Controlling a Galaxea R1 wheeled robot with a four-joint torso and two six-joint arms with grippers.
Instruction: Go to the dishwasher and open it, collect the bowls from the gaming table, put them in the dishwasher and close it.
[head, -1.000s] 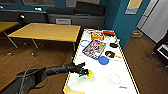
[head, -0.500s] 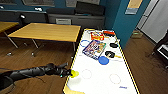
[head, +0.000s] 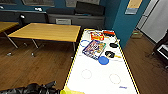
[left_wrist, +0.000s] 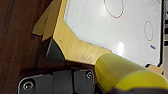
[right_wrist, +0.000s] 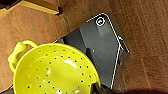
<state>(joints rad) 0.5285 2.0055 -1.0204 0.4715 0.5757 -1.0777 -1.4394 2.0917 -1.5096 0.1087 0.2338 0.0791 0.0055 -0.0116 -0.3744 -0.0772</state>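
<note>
Yellow-green plastic bowl is sitting at the left gripper's tip in the left wrist view, close over the yellow corner of the long pale glossy gaming table — whether the fingers are clamping it I cannot tell. In the head view the dark left arm is reaching in low beside that table's near corner. Well ahead of the gripper a bright blue round bowl is lying on the tabletop, just beside a colourful flat box. At the right wrist a yellow-green perforated bowl with a loop handle is hanging over the brown wooden floor — grip state unclear.
</note>
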